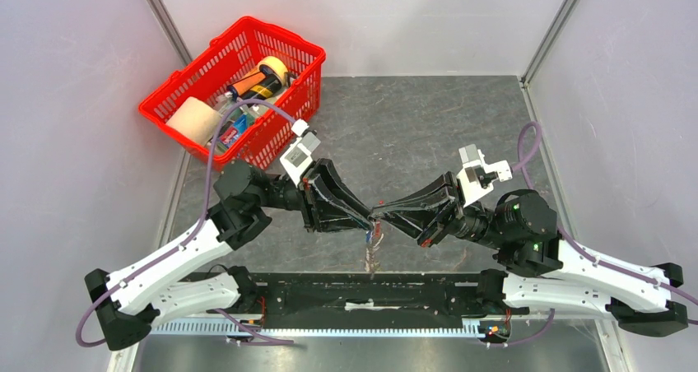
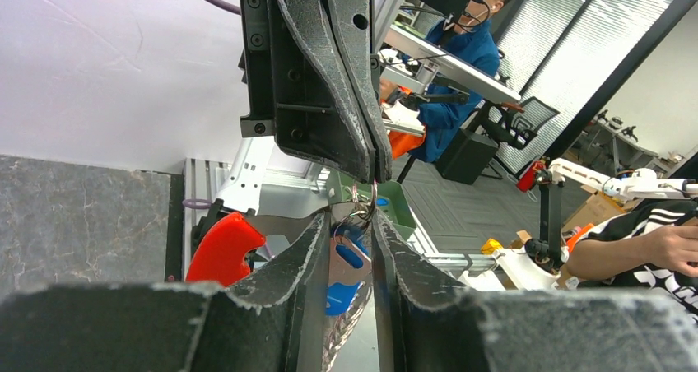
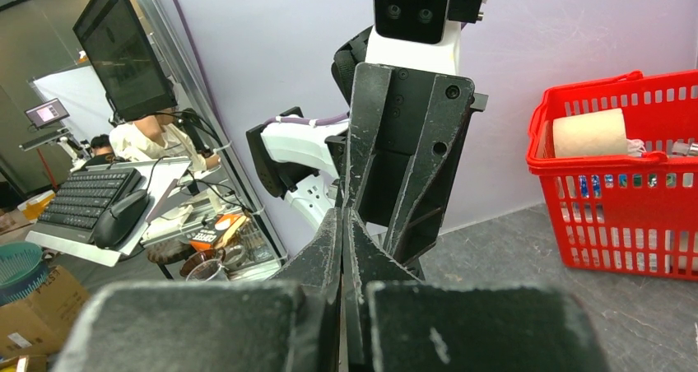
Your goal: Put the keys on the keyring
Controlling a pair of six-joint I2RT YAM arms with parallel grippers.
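Observation:
My two grippers meet tip to tip above the middle of the table. The right gripper (image 1: 381,216) is shut, pinching the keyring (image 2: 363,201), a thin silvery wire ring that hangs just under its tips (image 2: 380,173). Below the ring, one of the keys (image 2: 341,296), blue-headed with a flat slotted metal part, hangs between the fingers of my left gripper (image 2: 351,220). Those jaws stand narrowly apart, close on both sides of it; I cannot tell whether they touch it. A fine chain (image 1: 374,255) dangles beneath. The right wrist view shows that gripper's shut fingers (image 3: 342,214).
A red basket (image 1: 165,109) with a paper roll, tape and bottles stands at the back left, also at the right of the right wrist view as the basket (image 3: 593,166). A red handle-shaped piece (image 2: 221,248) is the head of a key at my left gripper's fingertips.

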